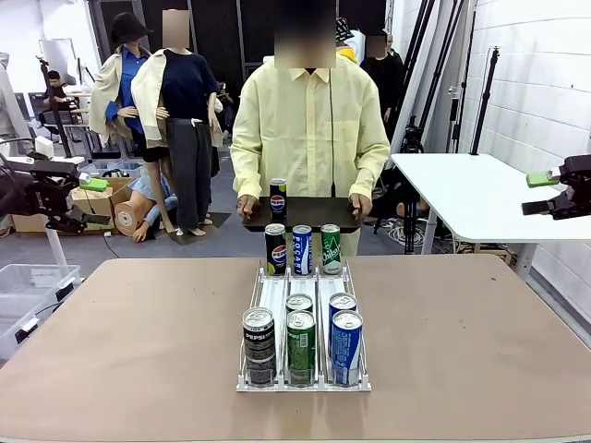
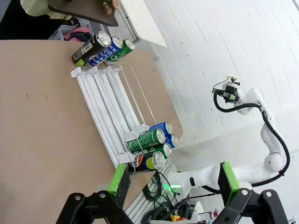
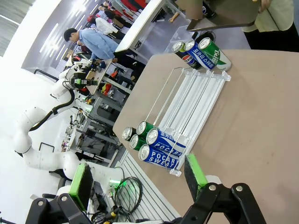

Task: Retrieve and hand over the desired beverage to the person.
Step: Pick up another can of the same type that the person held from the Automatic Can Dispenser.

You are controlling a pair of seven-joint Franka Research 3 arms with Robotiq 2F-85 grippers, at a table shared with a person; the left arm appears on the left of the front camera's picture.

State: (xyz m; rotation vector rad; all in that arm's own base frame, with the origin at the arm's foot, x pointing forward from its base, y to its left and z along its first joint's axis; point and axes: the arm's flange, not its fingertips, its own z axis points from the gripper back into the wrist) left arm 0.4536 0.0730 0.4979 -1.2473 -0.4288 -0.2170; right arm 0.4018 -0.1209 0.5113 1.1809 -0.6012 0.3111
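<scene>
The person [image 1: 309,129], in a pale-yellow shirt, stands at the table's far side holding a dark tray [image 1: 323,214] with one Pepsi can [image 1: 278,197] upright on it. A clear rack [image 1: 273,293] lies mid-table. At its far end stand a Pepsi can [image 1: 275,249], a blue Pocari can [image 1: 302,249] and a green can [image 1: 331,248]. Several more cans [image 1: 301,346] stand at its near end. Which beverage is desired cannot be told. My left gripper [image 1: 92,201] hovers open beyond the table's left edge, green pads [image 2: 117,178] apart. My right gripper [image 1: 537,194] hangs open off to the right, empty [image 3: 138,179].
A white table [image 1: 471,194] stands behind on the right, under my right gripper. A clear plastic bin [image 1: 28,286] sits on the floor at the left. The brown tabletop [image 1: 129,332] is bare on both sides of the rack.
</scene>
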